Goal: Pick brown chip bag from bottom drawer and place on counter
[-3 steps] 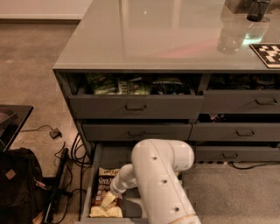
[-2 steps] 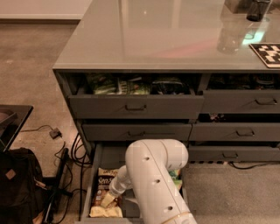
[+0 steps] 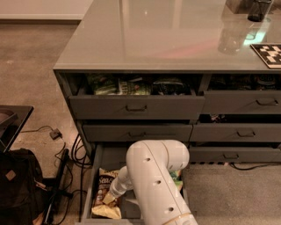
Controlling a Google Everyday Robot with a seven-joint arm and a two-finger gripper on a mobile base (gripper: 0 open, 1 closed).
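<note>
The brown chip bag (image 3: 104, 193) lies in the open bottom drawer (image 3: 95, 163) at the lower left, cream-yellow with a dark middle panel and white lettering. My white arm reaches down into the drawer from the lower middle. The gripper (image 3: 110, 198) is down at the bag's middle, on or just above it, and the arm hides most of it. The counter (image 3: 167, 35) is the glossy grey-green top of the cabinet, filling the upper part of the view.
The top left drawer (image 3: 136, 105) is open, with green bags (image 3: 118, 85) inside. A checkered marker (image 3: 270, 55) and dark containers (image 3: 257, 9) sit on the counter's right. A black backpack (image 3: 17, 189) and cables (image 3: 66, 149) lie on the floor to the left.
The arm has shifted a little to the left over the bottom drawer. The chip bag has crumpled and shifted a little.
</note>
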